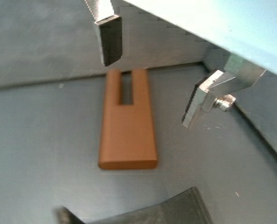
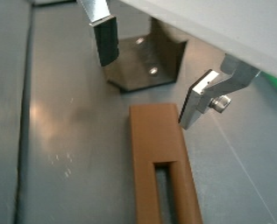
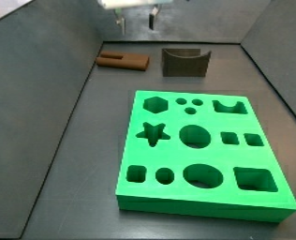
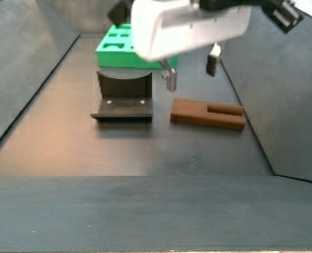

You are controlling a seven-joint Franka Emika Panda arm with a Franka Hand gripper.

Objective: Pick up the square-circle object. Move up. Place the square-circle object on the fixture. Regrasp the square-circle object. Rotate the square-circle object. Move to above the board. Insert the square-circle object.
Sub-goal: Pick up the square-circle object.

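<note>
Brown peg waiting, hand poised above

Brown wood, the square-circle object [image 1: 129, 122] lies flat on the grey floor beside the fixture [image 3: 185, 61], well apart from the board [image 3: 200, 150]. The hand [image 1: 152, 74] hangs over it with fingers spread and empty (nothing between the pads). I judge the pick-up step is in hand; next it must descend to straddle the peg, then close.

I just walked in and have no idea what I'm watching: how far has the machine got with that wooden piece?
Hardly started. The square-circle object lies flat on the floor beside the fixture, not picked up. The pincer hangs open above it, fingers still higher than it and apart from it. Left: grasping, setting it on the fixture, regrasping, turning, and inserting into the board.
</note>
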